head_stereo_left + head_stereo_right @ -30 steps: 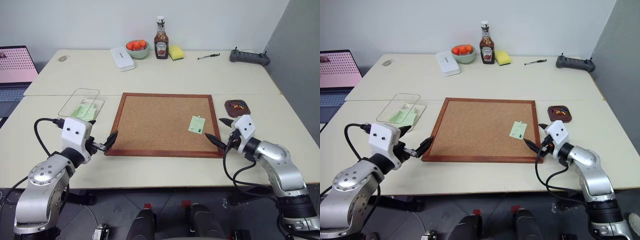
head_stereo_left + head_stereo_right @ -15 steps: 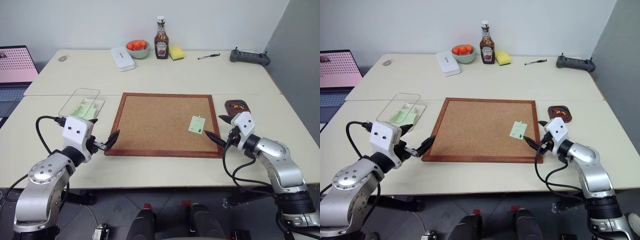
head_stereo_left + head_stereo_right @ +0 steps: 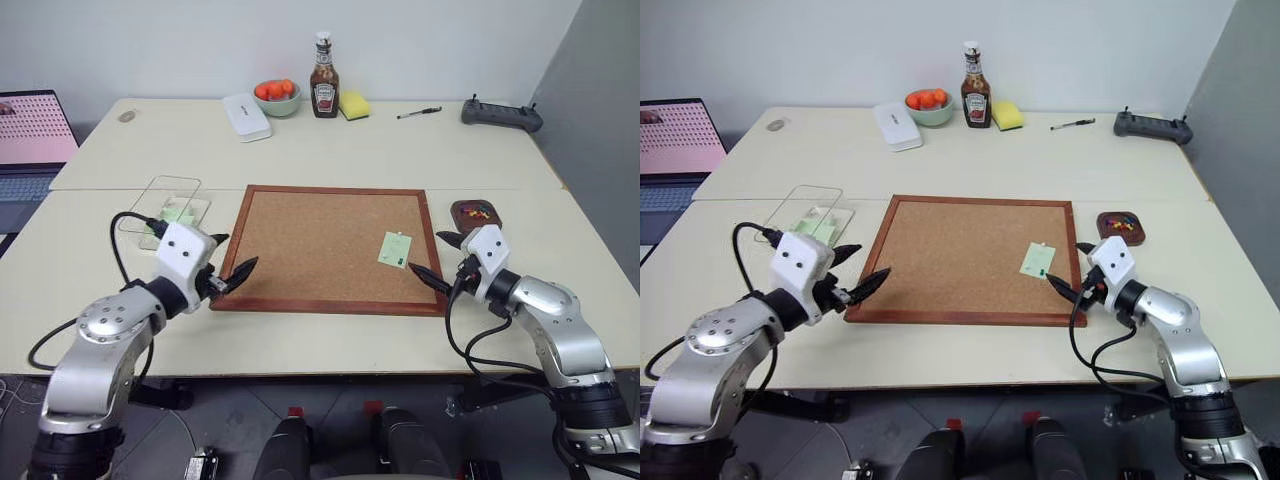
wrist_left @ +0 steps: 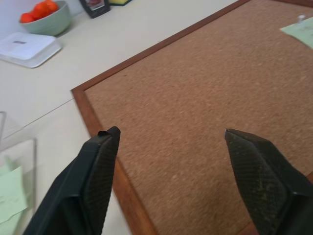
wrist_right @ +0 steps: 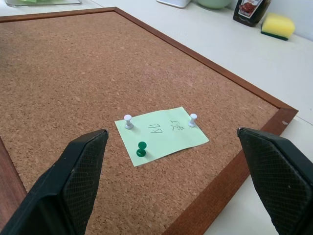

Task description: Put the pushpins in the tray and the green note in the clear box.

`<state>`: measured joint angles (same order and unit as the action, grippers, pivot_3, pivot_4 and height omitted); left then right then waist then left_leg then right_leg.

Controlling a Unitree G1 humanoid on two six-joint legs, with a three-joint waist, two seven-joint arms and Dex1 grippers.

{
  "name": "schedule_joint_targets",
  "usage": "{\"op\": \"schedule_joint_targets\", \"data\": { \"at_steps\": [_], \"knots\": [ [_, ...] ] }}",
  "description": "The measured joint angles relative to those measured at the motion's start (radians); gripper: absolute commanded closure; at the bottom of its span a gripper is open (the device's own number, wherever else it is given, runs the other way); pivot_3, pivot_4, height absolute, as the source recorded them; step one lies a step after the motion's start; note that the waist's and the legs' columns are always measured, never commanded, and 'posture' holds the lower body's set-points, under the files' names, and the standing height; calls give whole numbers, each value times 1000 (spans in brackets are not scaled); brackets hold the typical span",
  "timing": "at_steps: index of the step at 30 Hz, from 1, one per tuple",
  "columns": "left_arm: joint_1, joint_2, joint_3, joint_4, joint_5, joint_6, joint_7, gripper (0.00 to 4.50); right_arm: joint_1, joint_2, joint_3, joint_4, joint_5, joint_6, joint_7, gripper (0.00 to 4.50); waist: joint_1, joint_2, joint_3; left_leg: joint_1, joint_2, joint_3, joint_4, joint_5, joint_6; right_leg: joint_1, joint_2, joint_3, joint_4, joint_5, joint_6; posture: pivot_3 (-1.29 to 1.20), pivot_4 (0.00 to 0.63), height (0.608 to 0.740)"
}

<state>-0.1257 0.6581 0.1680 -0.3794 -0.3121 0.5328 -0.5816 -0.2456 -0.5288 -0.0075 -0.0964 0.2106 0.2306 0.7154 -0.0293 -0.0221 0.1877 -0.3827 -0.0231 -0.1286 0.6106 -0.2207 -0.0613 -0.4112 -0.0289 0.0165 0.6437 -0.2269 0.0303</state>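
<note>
On my far left a laptop (image 3: 30, 140) sits at the pale worktop's (image 3: 330, 150) edge. The clear box (image 3: 165, 200) lies left of the corkboard (image 3: 320, 245), green slips inside. My left end effector (image 3: 862, 275) hovers level over the board's near-left corner, fingers spread, holding nothing. The green note (image 5: 161, 133) lies pinned near the board's right edge by two white pushpins and a green pushpin (image 5: 141, 148). My right end effector (image 3: 432, 258) points at the note, spread wide, empty. The tray (image 3: 474, 212) lies just right of the board, holding coloured pins.
</note>
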Motion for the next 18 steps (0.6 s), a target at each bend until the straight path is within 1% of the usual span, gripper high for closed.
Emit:
{"op": "schedule_joint_targets", "data": {
  "at_steps": [4,9,15,18],
  "knots": [
    [-86,-43,-64,66,2,-7,-17,2488,13,-1,0,-19,0,2,-1,0,0,0,0,0,0,0,0,0,0,0,0,0,0,1,1,0,150,740],
    [-181,-109,-181,184,29,-45,-48,3316,20,0,3,-22,0,8,-4,0,-2,0,0,0,0,0,0,0,0,0,0,0,0,3,5,0,150,740],
    [-269,-157,-227,309,61,-97,-64,4447,21,7,19,-22,-2,10,-13,0,-3,0,0,0,0,0,0,0,0,0,1,1,0,3,6,0,150,740],
    [-290,-178,-247,356,87,-128,-63,4487,28,12,22,-22,-2,9,-19,0,-1,0,0,0,0,0,0,0,0,0,1,0,0,4,6,0,150,740]
  ]
}}
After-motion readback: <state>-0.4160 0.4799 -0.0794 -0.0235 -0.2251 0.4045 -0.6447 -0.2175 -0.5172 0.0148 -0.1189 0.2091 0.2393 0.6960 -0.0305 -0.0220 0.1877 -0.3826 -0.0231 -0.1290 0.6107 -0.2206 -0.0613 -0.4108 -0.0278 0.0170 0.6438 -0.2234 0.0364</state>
